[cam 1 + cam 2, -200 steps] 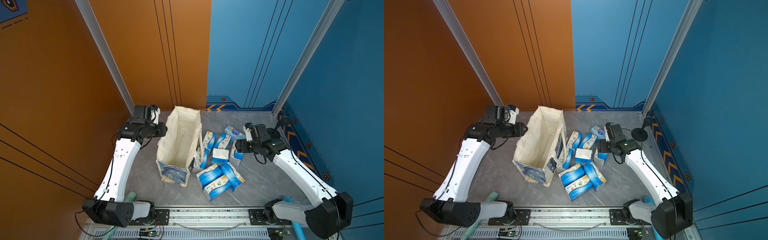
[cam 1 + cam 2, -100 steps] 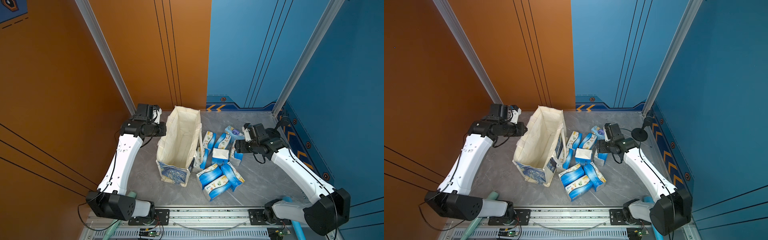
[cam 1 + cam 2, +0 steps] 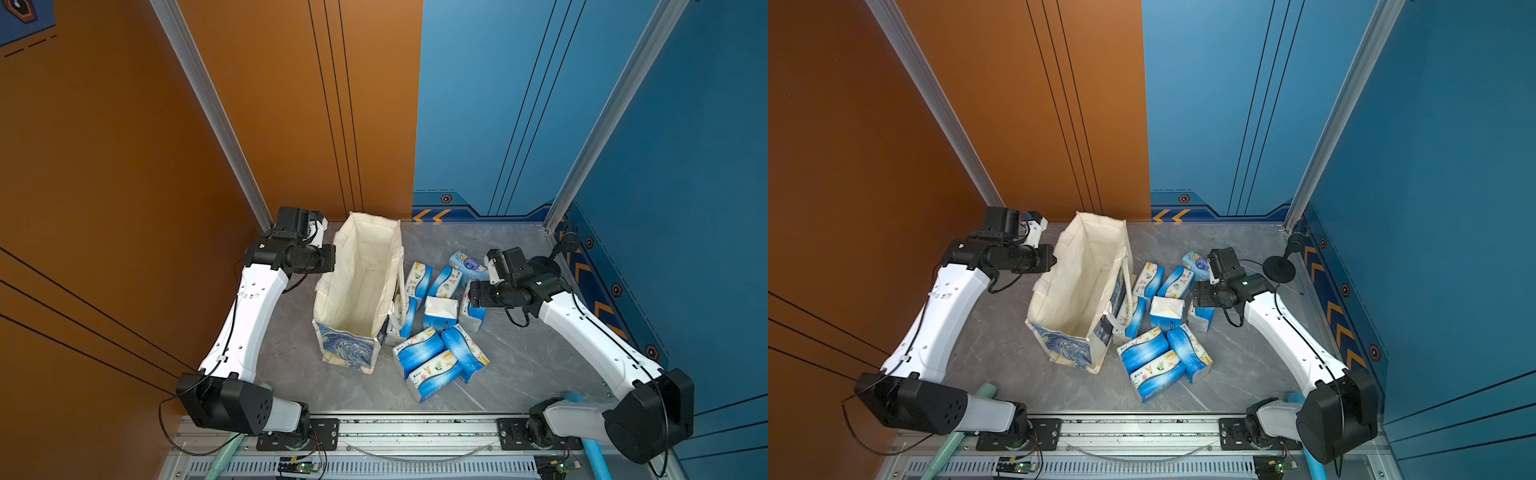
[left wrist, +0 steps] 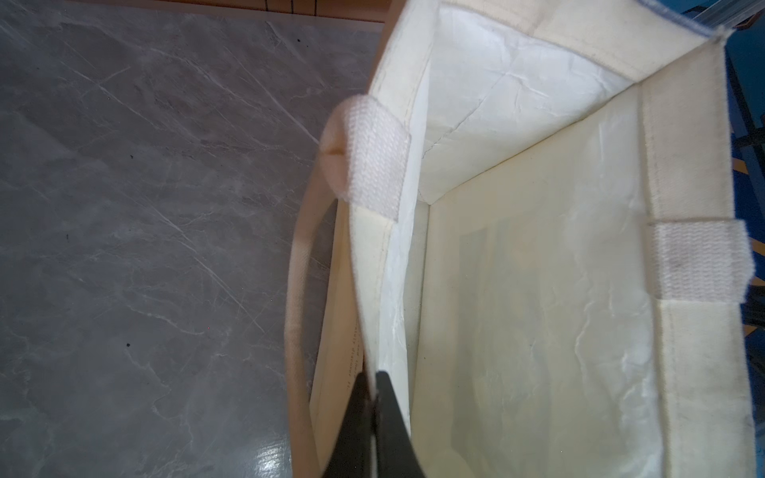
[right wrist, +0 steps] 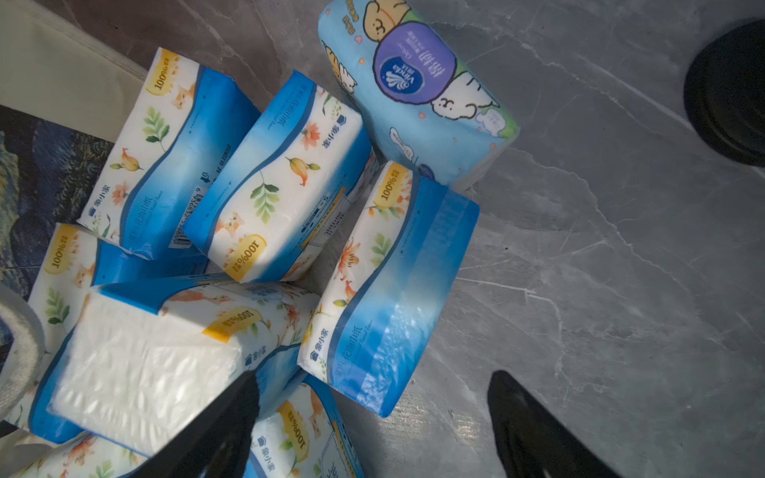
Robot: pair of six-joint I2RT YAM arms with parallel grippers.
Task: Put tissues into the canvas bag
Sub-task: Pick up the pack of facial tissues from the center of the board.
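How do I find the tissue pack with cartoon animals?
Find the big cream bag; tissue packs lie piled beside it. Look at the pile's far edge, toward the blue wall. The pale blue pack there alone has a purple oval; the others have wavy dark-blue bands.

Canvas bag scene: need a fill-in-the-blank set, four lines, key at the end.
1. The left gripper is ___ on a side wall of the canvas bag.
2. The canvas bag holds ___ tissue packs.
3. The right gripper hangs ___ over the tissue packs, holding nothing.
4. The oval label on the cartoon-print pack is ___.

Missing words: shut; no; open; purple.
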